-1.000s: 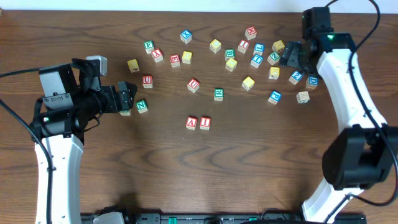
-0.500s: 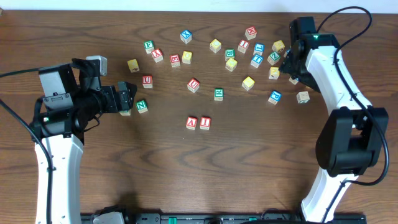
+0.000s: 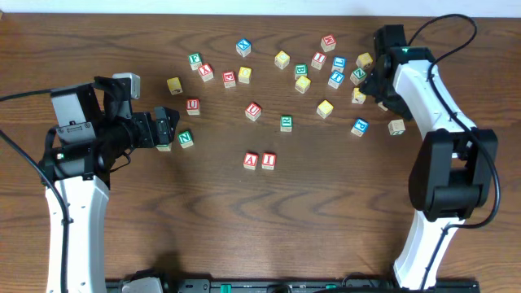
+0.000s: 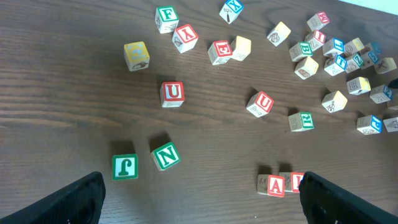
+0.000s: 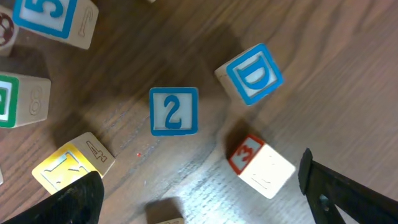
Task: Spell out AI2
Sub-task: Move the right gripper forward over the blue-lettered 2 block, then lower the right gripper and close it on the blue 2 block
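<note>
A red A block [image 3: 250,160] and a red I block [image 3: 269,160] stand side by side at the table's middle. They also show in the left wrist view, the I [image 4: 294,181] partly behind my right finger. A blue 2 block [image 5: 174,111] lies flat just ahead of my right gripper [image 5: 199,202], which is open and empty. In the overhead view the right gripper [image 3: 378,88] hovers over the far-right block cluster and hides the 2. My left gripper [image 3: 165,130] [image 4: 199,208] is open and empty at the left.
Several loose letter blocks lie across the far half of the table. A blue D block [image 5: 254,73] and a red 3 block [image 5: 261,165] sit close to the 2. A green J block [image 4: 124,167] and a green N block [image 4: 165,155] lie near my left gripper.
My right arm has come down over the right block cluster, now covering the 2 block in the overhead view. The left arm has not moved.
</note>
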Controlling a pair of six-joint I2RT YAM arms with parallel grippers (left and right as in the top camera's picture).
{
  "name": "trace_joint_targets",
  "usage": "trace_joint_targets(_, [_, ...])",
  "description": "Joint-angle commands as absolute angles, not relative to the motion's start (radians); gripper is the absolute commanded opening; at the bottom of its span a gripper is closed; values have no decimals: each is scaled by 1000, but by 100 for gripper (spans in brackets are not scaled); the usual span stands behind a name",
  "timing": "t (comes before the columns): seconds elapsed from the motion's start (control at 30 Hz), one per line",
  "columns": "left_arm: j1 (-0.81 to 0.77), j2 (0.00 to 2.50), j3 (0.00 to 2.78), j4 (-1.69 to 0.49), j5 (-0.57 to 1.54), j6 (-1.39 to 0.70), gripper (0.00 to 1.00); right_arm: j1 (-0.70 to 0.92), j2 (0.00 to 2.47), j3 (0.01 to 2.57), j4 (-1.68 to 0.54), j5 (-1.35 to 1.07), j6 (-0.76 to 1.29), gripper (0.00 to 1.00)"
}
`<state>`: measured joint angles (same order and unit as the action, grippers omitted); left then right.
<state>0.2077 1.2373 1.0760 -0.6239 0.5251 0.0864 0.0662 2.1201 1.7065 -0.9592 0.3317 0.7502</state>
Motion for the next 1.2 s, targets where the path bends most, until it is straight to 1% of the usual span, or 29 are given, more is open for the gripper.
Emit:
trace_joint_targets(0.0, [212,1238,1092,-624,527,101,98,76,2132,1728,-950,322,747,96])
trace_joint_targets(0.43, [212,1293,1092,-621,527,100,98,74,2132,1728,-897,322,746,97])
trace_joint_targets(0.83, [212,1295,1092,-611,527,100,98,35,2140,1735,-833,277,710,96])
trace_joint_targets(0.97, [212,1295,1092,-609,527,100,98,19,2186,1791,-859,255,678,96])
trace_joint_targets(1.17, [212,1295,1092,-609,527,100,98,18,2329,1982,-1012,252,657,95])
